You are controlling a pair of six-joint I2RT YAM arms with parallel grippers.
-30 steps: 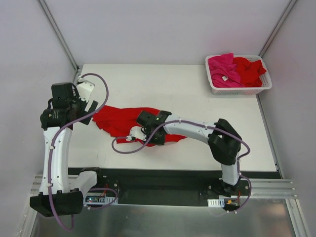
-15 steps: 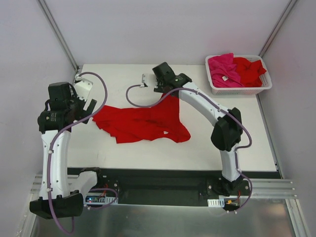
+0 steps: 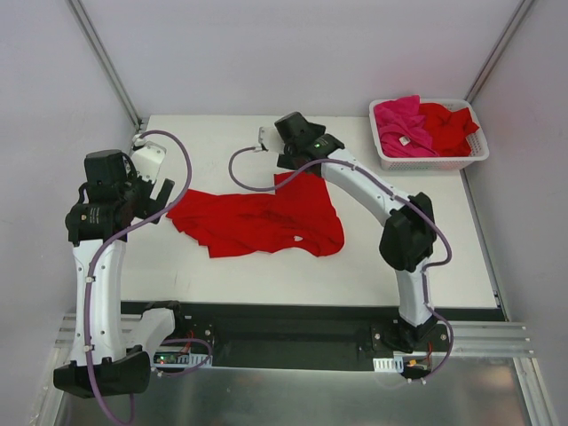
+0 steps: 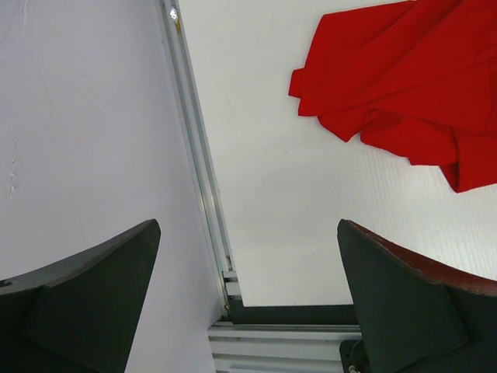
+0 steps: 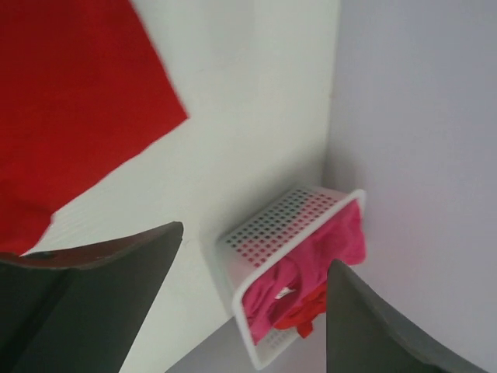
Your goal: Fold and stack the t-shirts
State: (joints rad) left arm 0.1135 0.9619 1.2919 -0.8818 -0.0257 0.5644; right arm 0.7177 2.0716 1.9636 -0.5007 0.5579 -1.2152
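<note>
Bench point(image 3: 399, 257): one white, matte, rectangular top, enclosed by pale panels on its left, far and right sides, with a dark strip along its near edge. Lying directly on it: one red t-shirt point(image 3: 257, 217), left of centre, rumpled at its left end and spread flatter toward the middle of the bench, with a small white label showing by its near hem. Also on it: one white slotted basket point(image 3: 430, 162), set in the far right corner, well apart from the t-shirt.
</note>
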